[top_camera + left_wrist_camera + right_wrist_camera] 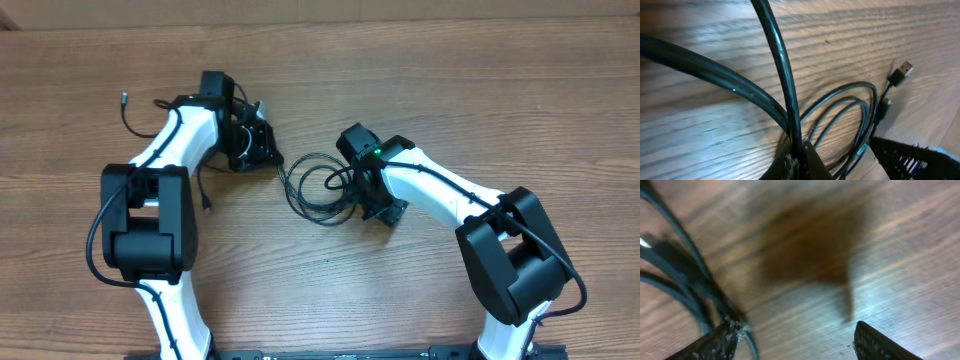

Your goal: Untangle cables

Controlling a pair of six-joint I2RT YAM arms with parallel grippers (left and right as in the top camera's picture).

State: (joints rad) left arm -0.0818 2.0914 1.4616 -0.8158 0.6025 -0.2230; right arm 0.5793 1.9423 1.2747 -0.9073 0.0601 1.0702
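Observation:
The cables (312,186) lie as a loose coil of thin black cord on the table between my two arms. My left gripper (268,155) sits at the coil's upper left. In the left wrist view it (797,152) is shut on one black cable strand (782,60) that runs up out of the jaws. The coil's loops (852,107) and a silvery-tipped plug (901,74) lie just beyond. My right gripper (375,203) hovers over the coil's right side. In the blurred right wrist view it (795,337) is open, with cable strands (682,277) beside its left finger (715,342).
A thin black cord with a small plug end (125,98) trails out behind the left arm. Another plug end (207,208) lies beside that arm's base link. The wooden table (430,70) stretches far and right. The right gripper's finger (912,157) shows in the left wrist view.

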